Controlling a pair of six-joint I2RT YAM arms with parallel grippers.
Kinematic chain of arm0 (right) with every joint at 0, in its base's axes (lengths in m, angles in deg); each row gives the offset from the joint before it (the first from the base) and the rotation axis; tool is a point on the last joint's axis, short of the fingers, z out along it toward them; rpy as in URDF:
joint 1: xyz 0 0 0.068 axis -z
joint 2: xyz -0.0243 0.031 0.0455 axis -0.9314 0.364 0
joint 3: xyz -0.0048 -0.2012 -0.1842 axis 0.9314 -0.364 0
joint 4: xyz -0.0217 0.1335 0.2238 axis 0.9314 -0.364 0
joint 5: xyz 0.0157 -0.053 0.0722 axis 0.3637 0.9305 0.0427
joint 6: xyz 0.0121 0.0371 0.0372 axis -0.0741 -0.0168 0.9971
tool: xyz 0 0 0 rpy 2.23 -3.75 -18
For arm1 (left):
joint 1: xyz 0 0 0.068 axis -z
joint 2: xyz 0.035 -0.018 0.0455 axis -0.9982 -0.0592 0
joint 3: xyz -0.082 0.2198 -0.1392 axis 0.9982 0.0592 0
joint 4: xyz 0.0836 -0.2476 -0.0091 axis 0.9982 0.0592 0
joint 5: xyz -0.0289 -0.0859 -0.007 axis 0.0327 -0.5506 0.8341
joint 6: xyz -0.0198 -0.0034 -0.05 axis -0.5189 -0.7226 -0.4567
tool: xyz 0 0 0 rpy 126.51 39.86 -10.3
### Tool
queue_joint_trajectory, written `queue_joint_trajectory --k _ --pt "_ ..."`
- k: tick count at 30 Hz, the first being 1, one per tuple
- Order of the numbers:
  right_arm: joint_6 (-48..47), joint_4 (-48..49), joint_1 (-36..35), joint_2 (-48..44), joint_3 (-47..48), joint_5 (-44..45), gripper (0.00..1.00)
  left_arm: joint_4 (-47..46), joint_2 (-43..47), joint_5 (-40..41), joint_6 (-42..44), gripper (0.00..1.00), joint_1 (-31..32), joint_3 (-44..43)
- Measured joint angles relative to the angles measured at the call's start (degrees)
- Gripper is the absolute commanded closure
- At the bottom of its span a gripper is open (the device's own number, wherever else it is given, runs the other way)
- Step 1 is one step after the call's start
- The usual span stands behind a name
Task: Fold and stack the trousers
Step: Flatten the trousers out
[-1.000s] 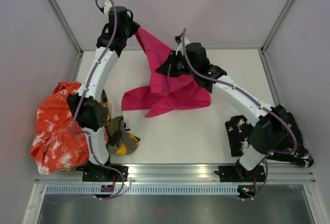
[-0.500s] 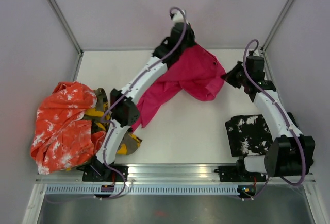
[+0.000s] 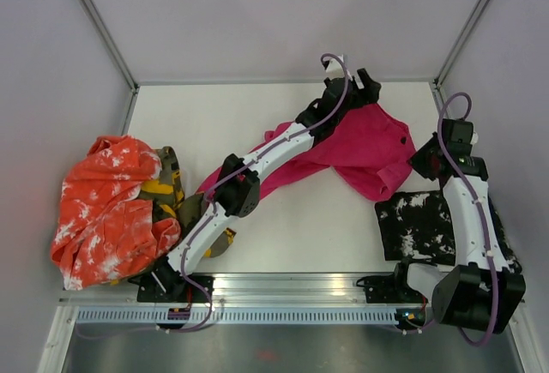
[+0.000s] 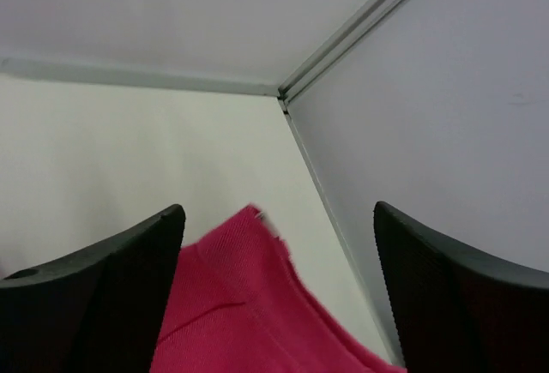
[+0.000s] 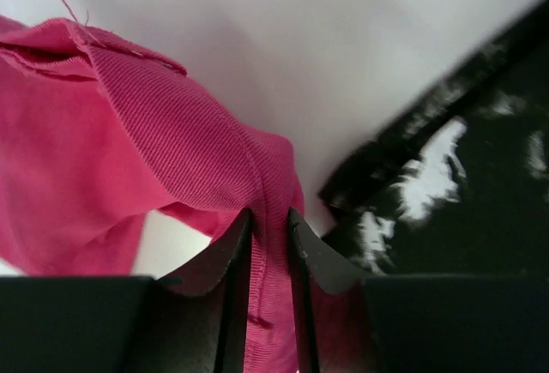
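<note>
The magenta trousers (image 3: 373, 146) lie crumpled on the table at the back right, one leg trailing left under my left arm. My left gripper (image 3: 362, 87) hovers over their far edge. Its jaws stand wide apart and open, and the cloth's corner (image 4: 249, 279) lies loose below them. My right gripper (image 5: 268, 216) is shut on a fold of the magenta cloth (image 5: 171, 133); from above it (image 3: 422, 159) sits at the cloth's right edge. Black trousers with white splatters (image 3: 425, 225) lie flat just in front of it. Orange-white trousers (image 3: 103, 210) and camouflage trousers (image 3: 184, 210) are heaped at the left.
Cage walls close in the table; the back right corner post (image 4: 360, 26) stands just beyond my left gripper. A metal rail (image 3: 292, 283) runs along the near edge by the arm bases. Bare tabletop (image 3: 317, 219) lies between the heaps.
Both arms have swung to the right and lowered the magenta trousers onto the table. My left gripper has opened and let go of the cloth. The right gripper's jaws have eased slightly.
</note>
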Motion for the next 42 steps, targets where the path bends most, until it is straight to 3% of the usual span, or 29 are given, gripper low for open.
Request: queue_joint_trajectory --k 3,4,5,6,7,10,14,19,25,30,36,42 --pt "-0.74 -2.8 3.37 3.91 -0.74 -1.18 0.63 -2.21 1.97 0.83 4.02 0.0 0.5 0.72" --pt "-1.25 -3.34 4.24 6.54 -0.44 -2.21 0.33 -1.7 3.65 1.07 5.51 0.0 0.46 2.05" --pt "-1.66 -3.61 4.76 9.25 -0.02 -2.99 0.22 -0.37 5.73 1.53 6.58 0.0 0.31 3.65" --pt "-2.91 -4.33 5.01 11.69 0.87 -3.98 0.04 1.46 8.46 1.79 7.21 0.0 -0.02 5.79" --pt "-3.52 -4.81 5.05 13.0 1.79 -4.61 0.02 3.67 11.28 1.81 7.43 0.0 -0.7 7.91" --pt "-6.67 -5.81 5.03 14.69 8.39 -6.93 0.02 10.19 22.95 -0.39 7.17 0.0 -4.98 17.97" --pt "-9.31 -2.14 4.94 14.99 20.33 -9.57 0.02 17.25 43.56 -3.89 6.91 0.0 -16.94 38.03" --pt "-9.55 5.66 0.11 19.19 26.18 -10.05 0.06 21.64 55.52 -5.77 4.39 0.02 -26.34 52.94" --pt "-3.45 9.9 -11.98 32.35 26.1 -7.69 0.12 25.9 54.1 -14.25 1.07 0.05 -26.18 65.64" --pt "5.22 14.8 -21.84 34.99 19.69 -5.88 0.17 26.93 52.81 -17.81 0.11 0.07 -26.1 69.75" --pt "9.84 21.16 -24.79 41.62 21.59 -5.42 0.26 24.44 52.81 -18.38 -0.04 0.07 -26.1 73.94" --pt "10.82 20.74 -25.75 48.59 26.56 -3.23 0.36 24.7 52.59 -18.03 -0.04 0.06 -26.1 78.23"
